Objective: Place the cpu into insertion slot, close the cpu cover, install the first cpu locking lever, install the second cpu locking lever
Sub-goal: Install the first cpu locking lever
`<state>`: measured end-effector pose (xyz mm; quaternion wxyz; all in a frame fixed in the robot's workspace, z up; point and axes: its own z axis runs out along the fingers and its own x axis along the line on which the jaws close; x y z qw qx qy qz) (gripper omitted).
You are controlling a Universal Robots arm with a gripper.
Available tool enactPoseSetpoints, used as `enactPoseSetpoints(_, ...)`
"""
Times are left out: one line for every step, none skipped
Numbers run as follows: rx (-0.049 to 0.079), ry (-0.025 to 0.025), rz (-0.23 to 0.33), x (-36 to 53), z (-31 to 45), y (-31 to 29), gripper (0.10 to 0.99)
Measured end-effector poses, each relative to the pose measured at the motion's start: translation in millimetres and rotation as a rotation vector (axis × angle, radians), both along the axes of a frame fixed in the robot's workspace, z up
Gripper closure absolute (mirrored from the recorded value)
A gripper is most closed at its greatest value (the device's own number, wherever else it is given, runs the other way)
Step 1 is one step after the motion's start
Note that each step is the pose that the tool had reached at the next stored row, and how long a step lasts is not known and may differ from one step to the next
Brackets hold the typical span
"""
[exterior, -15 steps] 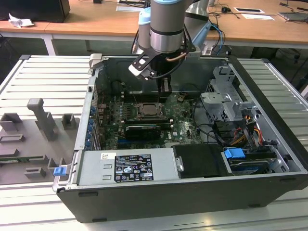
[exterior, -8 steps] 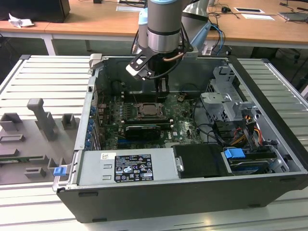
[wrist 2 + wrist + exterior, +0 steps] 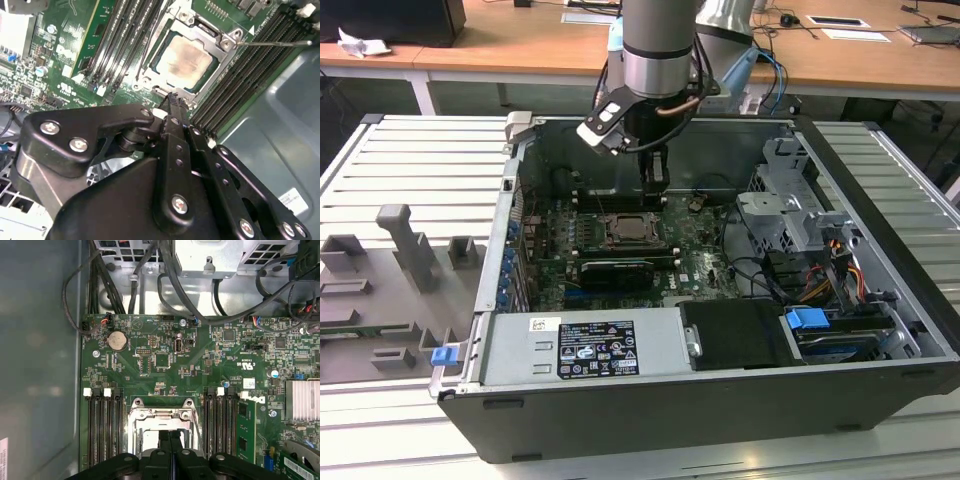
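The cpu [image 3: 187, 57] lies flat in the insertion slot [image 3: 625, 232], its pale metal face showing through the window of the cpu cover [image 3: 223, 56], which is down over it. A thin metal locking lever [image 3: 272, 43] sticks out from the socket corner across the black memory slots. My gripper [image 3: 172, 97] hangs just above the socket's edge with its black fingers pressed together and nothing between them. In the exterior view the gripper [image 3: 656, 185] points straight down at the far side of the socket. The first wrist view shows the fingertips [image 3: 165, 439] over the socket frame [image 3: 160, 415].
Long black memory slots [image 3: 104, 425] flank the socket on both sides. The open case has a power supply [image 3: 590, 348] at the front, a drive cage [image 3: 790, 215] with loose cables [image 3: 840, 270] at the exterior view's right, and tall walls [image 3: 720, 150] around the board.
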<state>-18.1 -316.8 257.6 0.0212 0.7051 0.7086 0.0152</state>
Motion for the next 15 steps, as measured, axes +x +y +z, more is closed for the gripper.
enactPoseSetpoints(0.000, 0.0000, 0.000, 0.0, 4.5, 0.0, 0.980)
enactPoseSetpoints(0.000, -0.0001, 0.000, -0.1, 6.3, 0.0, 0.980)
enactPoseSetpoints(0.000, -0.0001, 0.008, -0.1, 6.2, 0.0, 0.980)
enactPoseSetpoints(0.000, 0.0000, 0.016, -0.1, 6.3, 0.0, 0.980)
enactPoseSetpoints(0.000, 0.0000, 0.042, -0.2, 6.3, 0.0, 0.980)
enactPoseSetpoints(0.000, 0.0000, 0.052, -0.3, 6.3, 0.0, 0.980)
enactPoseSetpoints(0.000, 0.0000, 0.061, -0.3, 6.3, 0.0, 0.980)
enactPoseSetpoints(0.000, 0.0000, 0.065, -0.3, 6.3, 0.0, 0.980)
enactPoseSetpoints(0.000, 0.0000, 0.069, -0.3, 6.3, 0.0, 0.980)
enactPoseSetpoints(0.000, 0.0000, 0.075, -0.3, 6.3, 0.0, 0.980)
enactPoseSetpoints(0.000, 0.0000, 0.079, -0.3, 6.3, 0.0, 0.980)
enactPoseSetpoints(0.000, 0.0000, 0.083, -0.3, 6.3, 0.0, 0.980)
enactPoseSetpoints(0.000, 0.0000, 0.087, -0.3, 6.3, 0.0, 0.980)
enactPoseSetpoints(0.000, 0.0000, 0.093, -0.3, 6.3, 0.0, 0.980)
enactPoseSetpoints(0.000, 0.0001, 0.096, -0.3, 6.3, 0.0, 0.980)
